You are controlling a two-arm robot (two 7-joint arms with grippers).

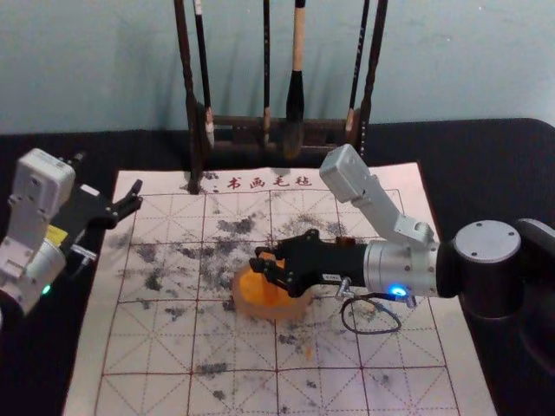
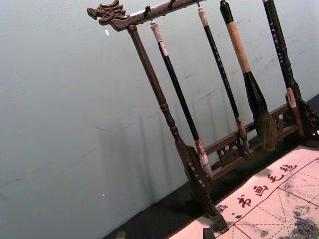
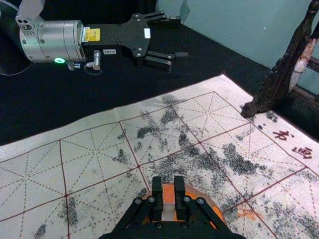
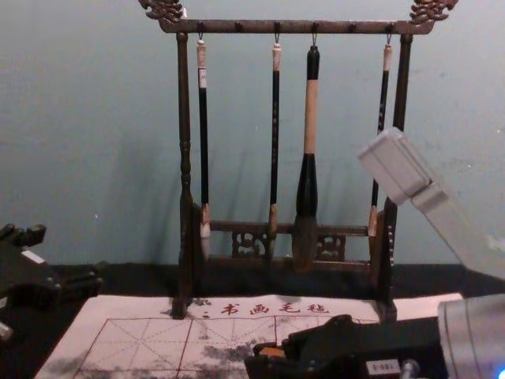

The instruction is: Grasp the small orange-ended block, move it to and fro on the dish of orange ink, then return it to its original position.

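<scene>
The right end effector (image 3: 168, 185) has the block (image 3: 168, 196) pinched between its two fingers, over the dish (image 1: 247, 303) of orange ink. Whether the block's lower end touches the ink I cannot tell. The step in hand looks like the to-and-fro rubbing.

The likeliest trouble is slip: the fingers grip a narrow block, so drag from the dish's floor could twist it or push it upward. Pressing too hard might make the dish skate over the mat (image 1: 173, 347); too light a touch would leave the block dry. A stroke that runs too long could knock the rim and spill ink, and orange marks (image 3: 246, 214) already show on the mat. The loop of cable (image 1: 373, 332) under the right wrist could snag or smear on a low sweep. On the way back, a wet end may drip, or the block may topple if let go at a tilt.

The left end effector (image 3: 182, 37) is parked at the mat's left side, fingers wide and holding nothing.
</scene>
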